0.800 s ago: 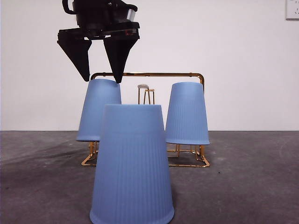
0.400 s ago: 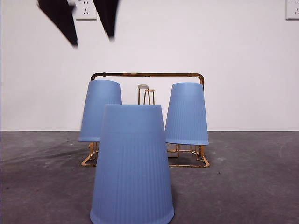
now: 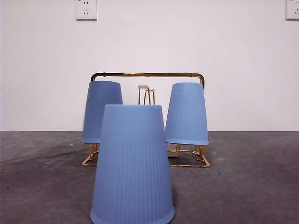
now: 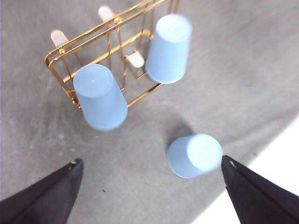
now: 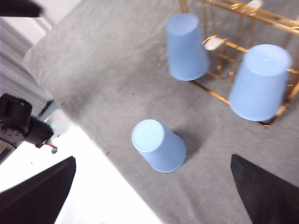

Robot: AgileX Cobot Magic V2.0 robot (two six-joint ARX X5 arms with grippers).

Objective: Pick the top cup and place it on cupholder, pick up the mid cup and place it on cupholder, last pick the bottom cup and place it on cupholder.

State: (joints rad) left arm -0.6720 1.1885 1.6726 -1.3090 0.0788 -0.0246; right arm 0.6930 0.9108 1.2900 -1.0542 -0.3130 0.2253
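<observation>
Just changed: the gripper that hung dark over the rack a second ago is gone from the front view; half a second back only its two tips showed at the upper left, and now there is bare wall and a socket [image 3: 86, 9] there.
Left cup: the left cup [image 3: 102, 112] sits upside down on a prong at the left of the cupholder [image 3: 147, 74], nobody touching it; it hangs a shade straighter than before.
Right cup: the right cup [image 3: 187, 113] is likewise hung on the rack, unmoved.
Meaning for the task: two cups are placed, I'd judge, so one is left to fetch.
Last cup: the near cup [image 3: 132, 164] stands mouth-down on the grey table [image 3: 252, 186], lower centre of the front view, in front of the rack and apart from it.
Left gripper: the left gripper [image 4: 149, 186] is high above the table, jaws spread wide and empty, the near cup between them far below.
Right gripper: the right gripper [image 5: 154, 191] also hangs high, jaws wide apart, holding nothing.
Next, as I see it: one arm must come down over the near cup.
</observation>
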